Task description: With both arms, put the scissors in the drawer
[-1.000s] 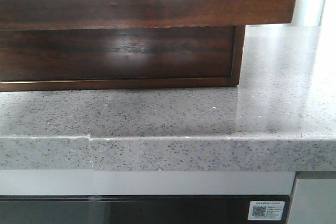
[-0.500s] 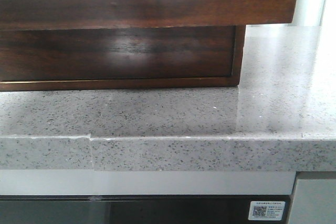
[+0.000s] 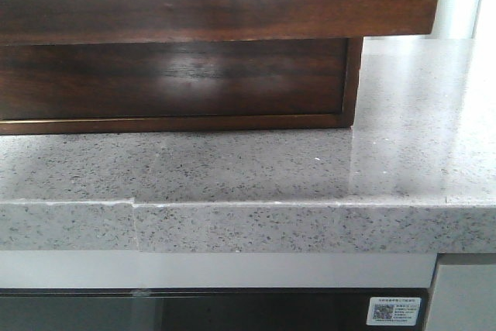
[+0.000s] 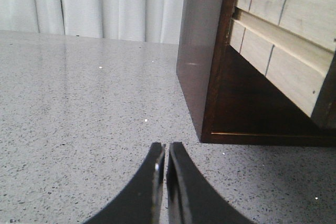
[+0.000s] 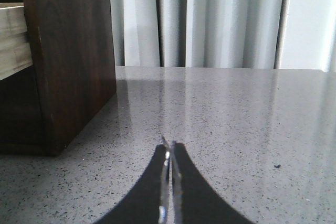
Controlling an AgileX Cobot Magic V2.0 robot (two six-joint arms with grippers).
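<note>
Left gripper [image 4: 163, 153] has its 2 black fingers pressed together on nothing, low over the speckled grey stone countertop [image 4: 79, 108] beside the dark-brown wooden cabinet [image 4: 202, 66]; right gripper [image 5: 169, 150] is likewise closed and empty, at the cabinet's other side. Front view: the drawer [image 3: 232, 5], glossy dark brown with a pale edge at its top, juts out over the cabinet's lower front panel [image 3: 170, 79], so it appears already pulled out. Left wrist view shows pale wooden drawer sides [image 4: 283, 30] projecting from the carcass. Scissors: not visible in any of the 3 views; location unknown. Neither arm appears in the front view. Risks, judged largest first: 1) with the scissors out of sight, either arm would have to search, and a blind reach could miss them or sweep them along the smooth stone; 2) both grippers sit close to the cabinet walls, so a sideways move could knock the cabinet or jar the open drawer; 3) the overhanging drawer front could catch an arm rising beneath it. Writing: 1 small white label with a QR code [image 3: 394, 312] on the dark panel under the counter; its text is too small to read. No brands seen.
</note>
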